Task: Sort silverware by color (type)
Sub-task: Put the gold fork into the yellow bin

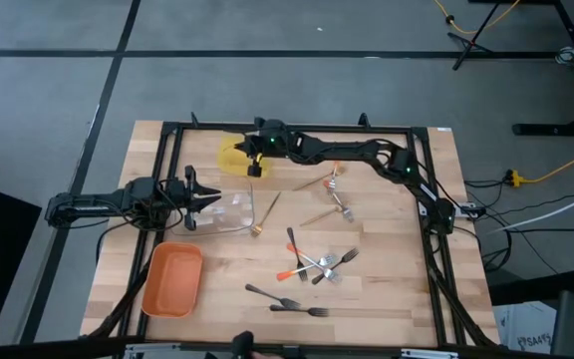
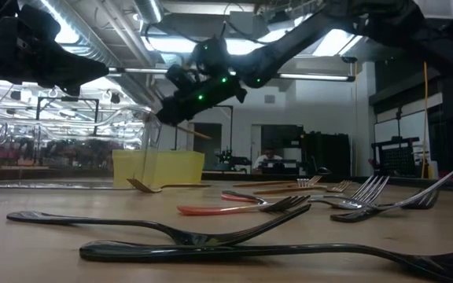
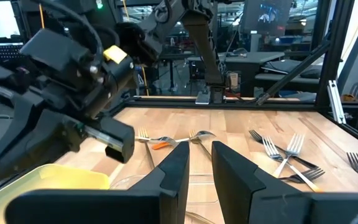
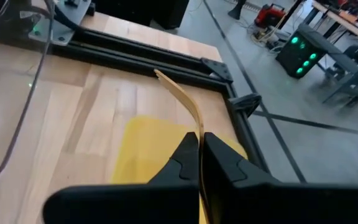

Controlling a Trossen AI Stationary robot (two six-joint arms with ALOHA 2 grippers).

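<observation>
My right claw [image 1: 254, 160] hangs over the yellow tray [image 1: 231, 155] at the table's [image 1: 387, 289] 11 o'clock corner, pinching a tan wooden utensil [image 4: 185, 106] by its end. My left claw [image 1: 207, 199], spread, waits at 9 o'clock over the clear tray [image 1: 229, 211]. The forks [image 1: 317, 264] lie scattered across the table's middle. I judge the thin grip risky: released tilted, the utensil could tip over the tray's rim.

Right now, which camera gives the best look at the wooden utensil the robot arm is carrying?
The right wrist view: the wooden utensil stands pinched in the right gripper above the yellow tray. The high view shows only a sliver of it over the tray. The low view shows a thin strip. The left wrist view does not show it clearly.
</observation>
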